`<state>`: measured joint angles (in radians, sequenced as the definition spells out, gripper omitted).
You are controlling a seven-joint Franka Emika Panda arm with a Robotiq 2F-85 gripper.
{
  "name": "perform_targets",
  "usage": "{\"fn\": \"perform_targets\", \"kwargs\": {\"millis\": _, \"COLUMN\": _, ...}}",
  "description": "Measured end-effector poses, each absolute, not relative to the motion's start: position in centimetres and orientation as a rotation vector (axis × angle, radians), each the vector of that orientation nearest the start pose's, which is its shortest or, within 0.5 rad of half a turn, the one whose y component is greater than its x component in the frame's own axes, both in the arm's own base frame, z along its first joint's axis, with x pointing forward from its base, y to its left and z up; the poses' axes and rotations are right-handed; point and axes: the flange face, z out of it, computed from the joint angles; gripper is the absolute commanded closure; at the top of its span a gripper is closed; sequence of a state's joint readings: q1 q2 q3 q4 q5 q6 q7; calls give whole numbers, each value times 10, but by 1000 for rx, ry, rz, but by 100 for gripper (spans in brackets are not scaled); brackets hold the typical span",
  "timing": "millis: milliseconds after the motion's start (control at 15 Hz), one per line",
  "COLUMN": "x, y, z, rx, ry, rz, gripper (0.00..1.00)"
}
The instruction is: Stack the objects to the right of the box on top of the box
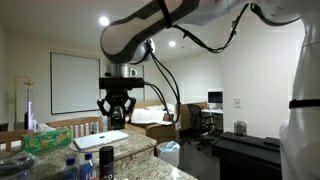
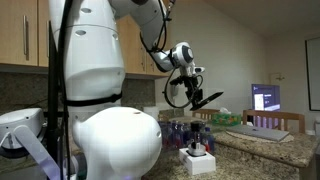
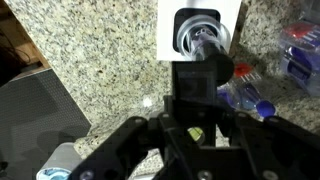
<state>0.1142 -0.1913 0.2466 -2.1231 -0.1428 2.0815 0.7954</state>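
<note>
The gripper (image 1: 116,108) hangs above the granite desk (image 3: 100,60) and is closed on the slim black bar (image 3: 195,82), which it holds in the air over the white box (image 3: 168,40). In the wrist view the dark cylinder (image 3: 200,30) stands upright on top of this box, just under the bar. Some blue-capped water bottles (image 3: 250,92) are on the desk near the box

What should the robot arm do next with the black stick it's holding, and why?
Probably lower it gently toward the white box. The gripper holds the black bar high above the counter, and the dark cylinder already stands on the box, nearly beneath the bar, so coming down seems the way to stack it.
</note>
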Motion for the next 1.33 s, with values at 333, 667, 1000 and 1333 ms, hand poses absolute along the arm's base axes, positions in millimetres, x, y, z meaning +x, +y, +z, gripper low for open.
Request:
{"fn": "perform_targets", "kwargs": {"millis": 333, "x": 472, "y": 214, "z": 455, "rx": -3171, "ry": 395, "rz": -51, "gripper": 82}}
{"fn": "perform_targets", "kwargs": {"millis": 667, "x": 465, "y": 222, "z": 430, "rx": -3185, "ry": 340, "rz": 133, "gripper": 82}}
{"fn": "perform_targets", "kwargs": {"millis": 1000, "x": 457, "y": 223, "z": 425, "rx": -3174, "ry": 325, "rz": 259, "gripper": 82}}
{"fn": "perform_targets", "kwargs": {"millis": 1333, "x": 457, "y": 222, "z": 425, "rx": -3173, "ry": 330, "rz": 270, "gripper": 82}}
